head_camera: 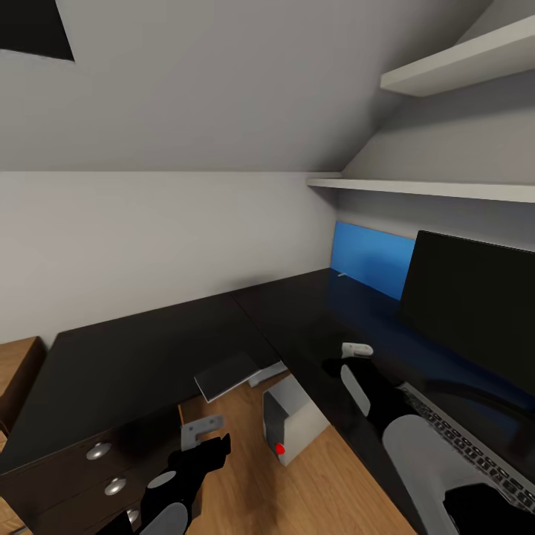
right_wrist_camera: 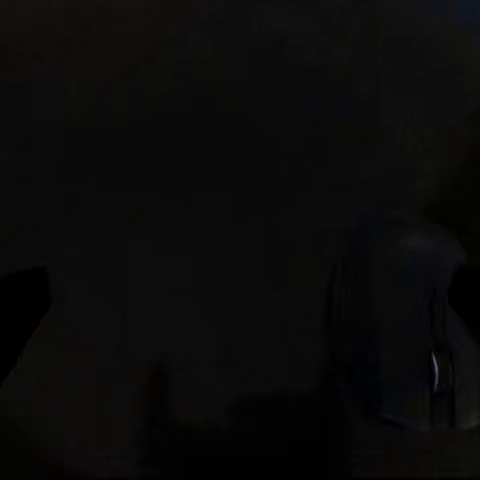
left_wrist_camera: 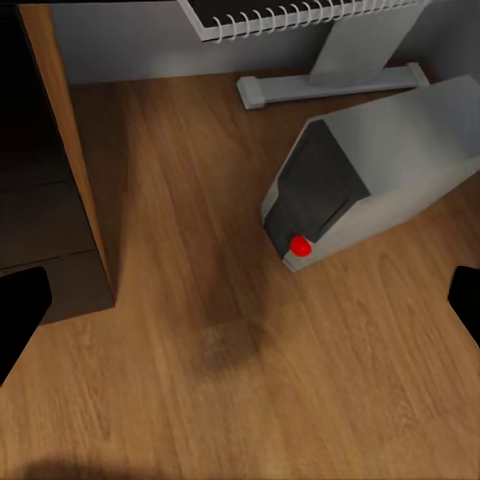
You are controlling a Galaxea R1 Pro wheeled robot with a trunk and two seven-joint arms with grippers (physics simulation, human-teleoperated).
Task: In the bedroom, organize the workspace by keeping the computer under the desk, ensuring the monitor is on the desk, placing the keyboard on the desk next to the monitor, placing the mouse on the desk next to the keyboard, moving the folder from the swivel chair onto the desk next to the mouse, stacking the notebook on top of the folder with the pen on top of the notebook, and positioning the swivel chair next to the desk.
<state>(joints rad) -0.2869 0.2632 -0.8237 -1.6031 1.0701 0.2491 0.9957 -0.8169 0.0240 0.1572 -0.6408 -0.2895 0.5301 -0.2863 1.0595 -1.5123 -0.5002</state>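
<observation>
the right arm's grey and black forearm fills the lower corner of the head view, lying over the desk [head_camera: 148, 357] and reaching across the glossy black top. a small pale part of the right gripper [head_camera: 336, 367] shows, but its fingers are lost against the dark surface and the right wrist view is almost wholly black, so i cannot tell whether it is spread or closed. the keyboard [head_camera: 461, 446] lies on the desk beside that forearm, in front of the monitor [head_camera: 475, 305], which stands upright on the desk against the bright blue back panel [head_camera: 371, 260].

the left gripper [head_camera: 212, 449] hangs low in front of the desk over the light wood floor [left_wrist_camera: 220, 330]; in the left wrist view its two black fingertips [left_wrist_camera: 20, 305] show at opposite edges, well apart, with nothing between them but bare floor. the computer [head_camera: 293, 423] stands on the floor under the desk, in the inner corner of the l-shape, its darker front panel and red light [left_wrist_camera: 298, 245] turned toward the left gripper. beside it a white desk leg [left_wrist_camera: 350, 60] meets the floor. a drawer unit [head_camera: 104, 475] with round metal knobs stands under the desk's other wing. two white shelves [head_camera: 446, 67] run along the wall above the monitor.
</observation>
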